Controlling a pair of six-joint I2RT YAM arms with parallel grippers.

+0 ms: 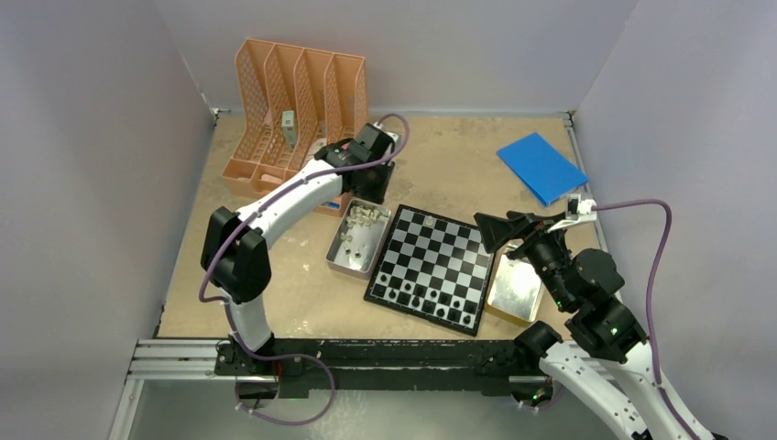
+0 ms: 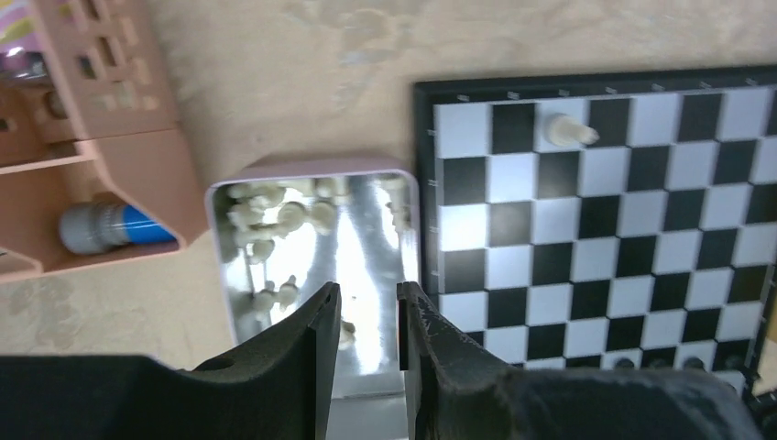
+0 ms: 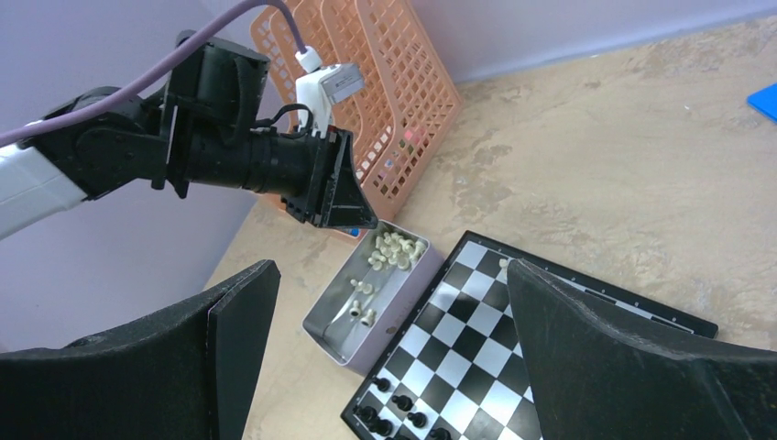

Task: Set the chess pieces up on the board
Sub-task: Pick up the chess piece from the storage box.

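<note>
**Lifting one loose white man from the tin**

The left claw (image 2: 367, 291) hangs over the open tin (image 2: 311, 165). Its fingers are drawn close, with a narrow gap and nothing between them. The pale chess pieces (image 2: 275, 215) lie heaped just ahead of its tips, and a few strays sit nearer, to the claw's left.

The board (image 2: 641, 247) lies just to the claw's right, beside the tin. One white piece (image 2: 570, 131) stands on it ahead and to the right, and black pieces (image 2: 660, 364) stand level with the fingers.

The step in hand looks like fetching the next white man. A stray is likely a safer target than the heap. The claw should widen slightly, drop straight down and close across the piece's body, since the shiny floor may let it slip.

The right claw (image 3: 389, 275) is spread wide and empty, beyond the board.
</note>
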